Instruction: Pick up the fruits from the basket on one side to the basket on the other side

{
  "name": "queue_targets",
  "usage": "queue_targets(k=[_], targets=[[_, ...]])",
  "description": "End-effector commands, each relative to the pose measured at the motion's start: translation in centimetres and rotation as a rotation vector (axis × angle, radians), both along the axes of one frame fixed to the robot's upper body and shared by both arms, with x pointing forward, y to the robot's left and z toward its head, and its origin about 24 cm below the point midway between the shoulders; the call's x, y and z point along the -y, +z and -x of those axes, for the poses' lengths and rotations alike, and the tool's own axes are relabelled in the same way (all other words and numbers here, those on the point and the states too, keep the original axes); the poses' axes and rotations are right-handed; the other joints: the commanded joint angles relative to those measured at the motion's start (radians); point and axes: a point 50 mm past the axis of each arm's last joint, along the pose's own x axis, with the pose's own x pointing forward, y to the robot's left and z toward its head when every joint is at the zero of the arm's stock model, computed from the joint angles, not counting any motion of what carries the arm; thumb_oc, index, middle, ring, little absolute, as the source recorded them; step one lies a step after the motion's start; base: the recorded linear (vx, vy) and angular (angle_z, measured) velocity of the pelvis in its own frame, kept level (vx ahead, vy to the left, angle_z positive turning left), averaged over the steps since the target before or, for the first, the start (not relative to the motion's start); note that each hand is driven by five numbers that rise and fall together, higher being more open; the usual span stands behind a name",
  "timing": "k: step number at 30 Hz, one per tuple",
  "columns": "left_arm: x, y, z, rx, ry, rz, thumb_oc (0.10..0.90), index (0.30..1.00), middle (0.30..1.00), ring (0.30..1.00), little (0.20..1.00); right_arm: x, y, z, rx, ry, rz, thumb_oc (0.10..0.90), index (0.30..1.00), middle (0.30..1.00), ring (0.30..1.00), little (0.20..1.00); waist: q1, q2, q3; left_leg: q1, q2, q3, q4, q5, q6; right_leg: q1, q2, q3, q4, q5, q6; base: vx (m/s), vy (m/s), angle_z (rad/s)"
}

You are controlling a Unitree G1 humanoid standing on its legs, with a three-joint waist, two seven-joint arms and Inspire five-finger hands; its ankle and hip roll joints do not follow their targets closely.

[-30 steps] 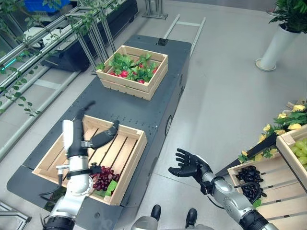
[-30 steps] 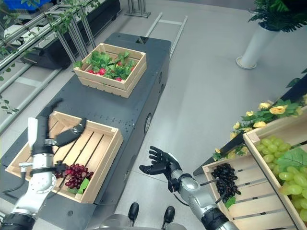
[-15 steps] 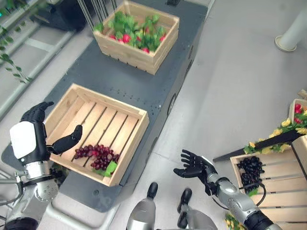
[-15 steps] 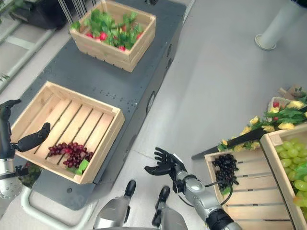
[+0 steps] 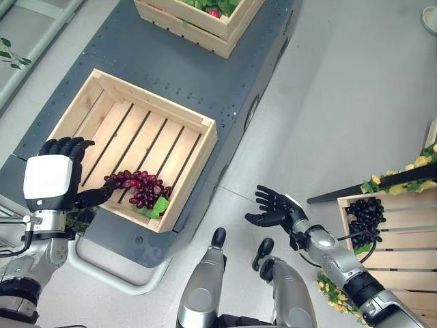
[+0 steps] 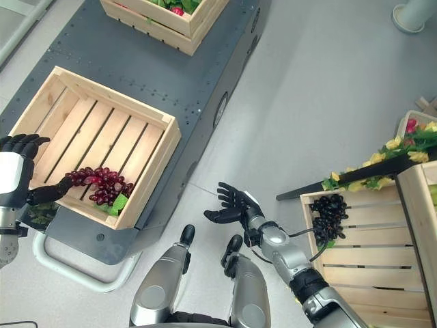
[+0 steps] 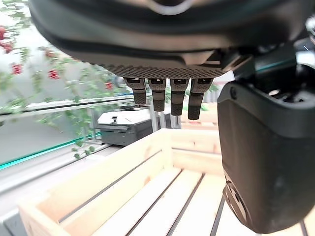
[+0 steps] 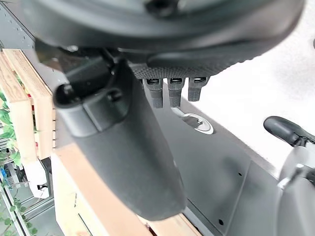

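A bunch of dark red grapes (image 5: 138,188) lies in the near corner of a slatted wooden crate (image 5: 80,113) on the dark cart. My left hand (image 5: 58,171) hangs at the crate's near left corner, open, its thumb (image 5: 95,196) reaching toward the grapes without holding them. My right hand (image 5: 276,208) is open over the grey floor, palm facing inward, holding nothing. A bunch of black grapes (image 5: 365,215) lies in a wooden crate (image 5: 392,239) at the right. In the left wrist view the straight fingers (image 7: 167,96) point over the crate's slats (image 7: 147,201).
A second crate (image 5: 198,24) with green leaves and red fruit stands farther along the cart (image 5: 164,68). Yellow flowers and leaves (image 5: 410,171) line the shelf at the right. Grey floor (image 5: 341,89) lies between the cart and the right crates.
The camera has tilted further down and nearer. My left hand has dropped toward the crate's near corner beside the red grapes. My right hand has stayed open over the floor.
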Motion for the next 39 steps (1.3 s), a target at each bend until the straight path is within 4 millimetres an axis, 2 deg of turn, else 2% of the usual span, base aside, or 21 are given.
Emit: queue_targets(k=[1,5,11,19,24,39], targets=[[-3.1,5.3,0.9,0.130,0.110,-0.169,0.800,0.900,0.900,0.900,0.900,-0.6,2.5,-0.1,0.143,0.108,0.004,0.800,0.900,0.900,0.900,0.900,-0.019,0.021,-0.003,-0.030,-0.042,0.067,0.072,-0.075,0.070,0.067,0.018,-0.033,0.143,-0.137,-0.058,-0.02,0.155,-0.02],[-4.2,4.7,1.7,0.081,0.184,-0.160,0.800,0.900,0.900,0.900,0.900,-0.3,2.5,-0.4,0.144,0.118,0.033,0.800,0.900,0.900,0.900,0.900,-0.025,0.022,-0.003,-0.071,-0.036,0.086,0.129,-0.102,0.081,0.023,0.009,-0.020,0.198,-0.155,-0.061,-0.01,0.131,-0.10],[-4.9,5.2,1.5,0.037,0.243,-0.197,0.800,0.900,0.900,0.900,0.900,0.0,3.2,-1.0,0.157,0.113,0.047,0.800,0.900,0.900,0.900,0.900,-0.031,0.011,-0.003,-0.127,-0.026,0.091,0.173,-0.116,0.082,-0.030,0.013,-0.009,0.238,-0.163,-0.063,-0.01,0.079,-0.06],[-4.0,8.1,-1.1,-0.004,0.216,-0.279,0.800,0.900,0.900,0.900,0.900,-0.1,4.5,-1.6,0.206,0.097,0.034,0.800,0.900,0.900,0.900,0.900,-0.042,-0.006,-0.003,-0.208,-0.019,0.092,0.205,-0.121,0.089,-0.115,0.018,-0.010,0.281,-0.163,-0.062,-0.01,0.029,0.04],[-4.0,7.9,-1.8,-0.127,0.246,-0.258,0.800,0.900,0.900,0.900,0.900,0.1,4.8,-1.7,0.223,0.078,0.038,0.800,0.900,0.900,0.900,0.900,-0.052,-0.006,-0.003,-0.244,-0.012,0.096,0.218,-0.122,0.090,-0.152,0.022,-0.005,0.294,-0.162,-0.062,0.00,0.025,-0.02],[-4.3,8.3,-3.4,-0.349,0.331,-0.254,0.800,0.900,0.900,0.900,0.900,1.2,5.4,-2.2,0.244,0.033,0.017,0.800,0.900,0.900,0.900,0.900,-0.075,-0.023,-0.003,-0.293,0.003,0.100,0.200,-0.103,0.086,-0.205,0.030,-0.007,0.279,-0.143,-0.056,0.00,0.003,0.02]])
